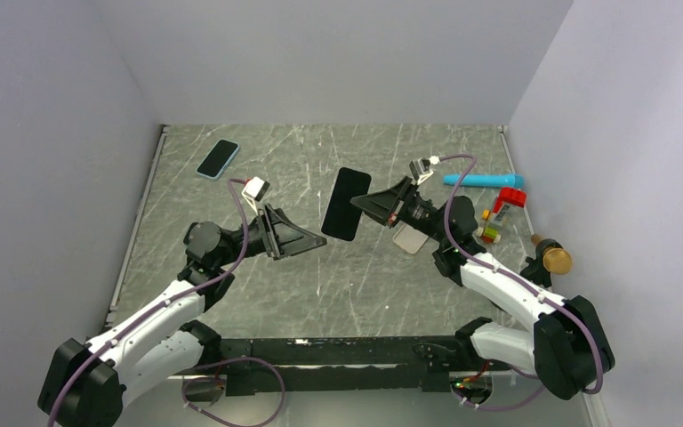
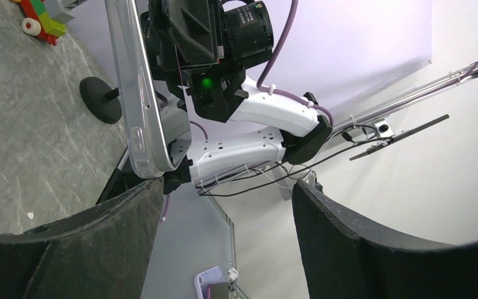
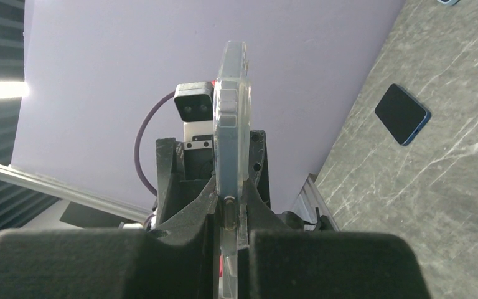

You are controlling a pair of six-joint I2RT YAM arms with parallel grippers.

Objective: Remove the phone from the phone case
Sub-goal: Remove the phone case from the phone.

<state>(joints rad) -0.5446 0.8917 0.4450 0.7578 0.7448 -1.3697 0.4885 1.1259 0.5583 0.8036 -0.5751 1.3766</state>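
You have the right jaws closed across the faces of the phone (image 1: 347,203) in its clear phone case (image 3: 231,93). They pinch it at its right long edge and hold it off the counter (image 1: 320,294) near the middle, with the long axis running roughly far to near. Your left jaws stand wide apart with nothing between them, just near-left of the phone's near end. The free long edge faces them, so that arm is probably best placed to work the case off.
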